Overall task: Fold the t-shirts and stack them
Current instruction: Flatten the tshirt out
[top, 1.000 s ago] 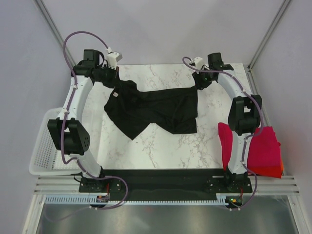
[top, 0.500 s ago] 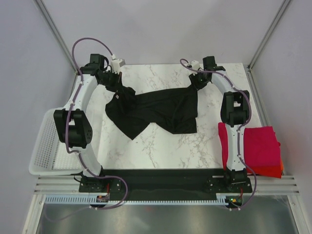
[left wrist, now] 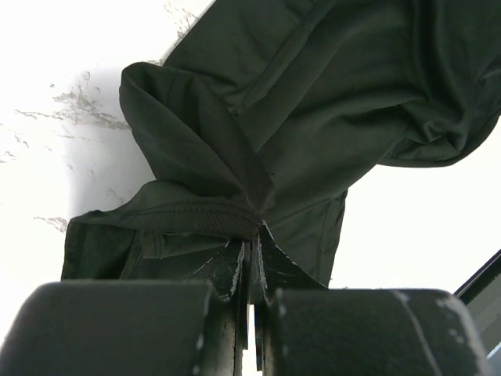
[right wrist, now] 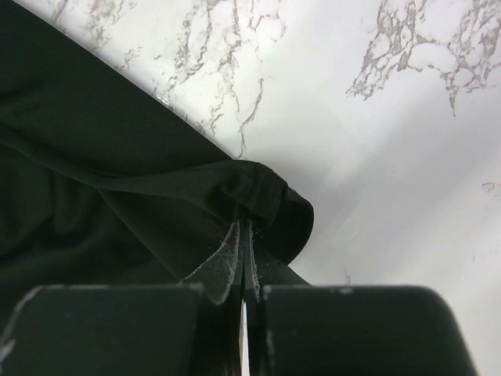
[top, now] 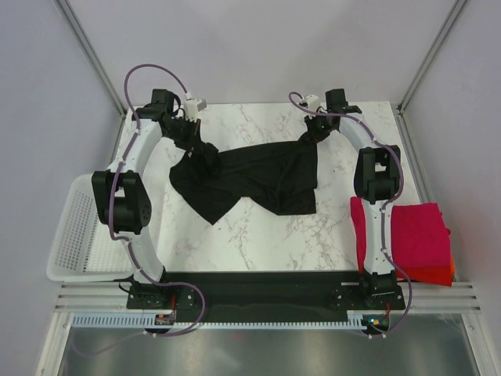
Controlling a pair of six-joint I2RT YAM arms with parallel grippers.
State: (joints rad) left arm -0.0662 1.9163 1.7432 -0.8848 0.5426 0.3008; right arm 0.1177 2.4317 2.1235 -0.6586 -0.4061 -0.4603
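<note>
Black t-shirt [top: 258, 176], far edge clamped in left tool [left wrist: 250, 235] and right tool [right wrist: 244, 227]; open table [top: 258, 117] beyond.

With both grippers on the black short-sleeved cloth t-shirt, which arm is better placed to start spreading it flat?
Probably left. The left gripper is shut on the crumpled, bunched end of the black cloth t-shirt, which needs pulling out; the right gripper pinches a corner of the flatter side.

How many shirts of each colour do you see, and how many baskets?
Black shirt: 1
Magenta shirt: 1
Orange shirt: 1
Basket: 1
Total: 4
</note>
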